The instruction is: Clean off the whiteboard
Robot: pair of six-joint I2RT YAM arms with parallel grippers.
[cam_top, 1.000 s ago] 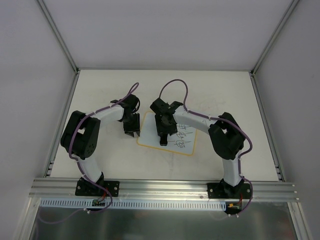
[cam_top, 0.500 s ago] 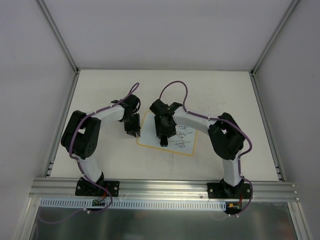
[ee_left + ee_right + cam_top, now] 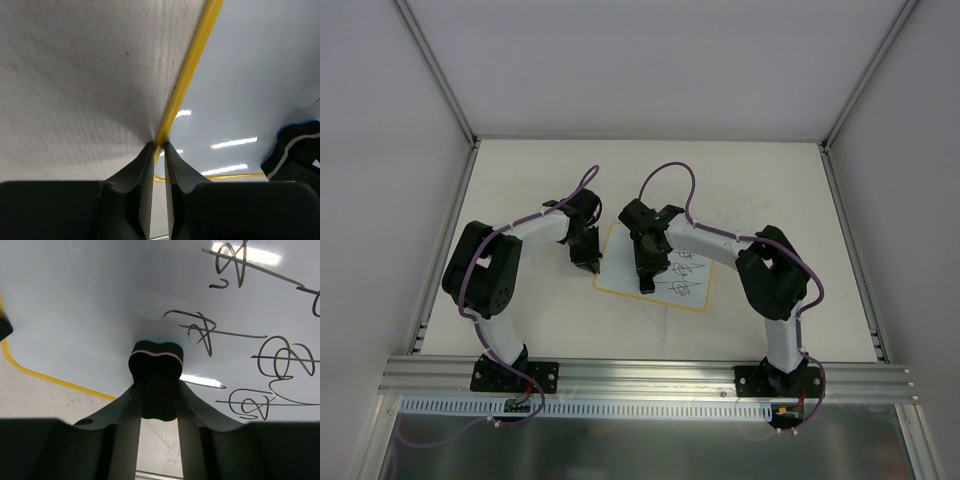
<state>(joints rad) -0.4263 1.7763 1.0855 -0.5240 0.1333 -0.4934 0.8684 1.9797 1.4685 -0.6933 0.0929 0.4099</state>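
The whiteboard (image 3: 620, 262) lies flat on the table, white with a yellow rim (image 3: 192, 55), and dark scribbles (image 3: 685, 272) cover its right part. My left gripper (image 3: 590, 262) is at the board's left edge, its fingers pinched on the yellow rim (image 3: 159, 145). My right gripper (image 3: 646, 278) is shut on a black eraser (image 3: 156, 365) whose end presses on the board (image 3: 90, 300), just left of the scribbles (image 3: 235, 335). The board's left part is free of marks. The eraser also shows at the right edge of the left wrist view (image 3: 295, 150).
The off-white tabletop (image 3: 540, 180) is enclosed by white walls and aluminium posts (image 3: 435, 70). An aluminium rail (image 3: 650, 375) with both arm bases runs along the near edge. Purple cables loop above the wrists.
My left gripper's fingers have closed in on the board's left rim. My right gripper with the eraser has shifted slightly on the board.
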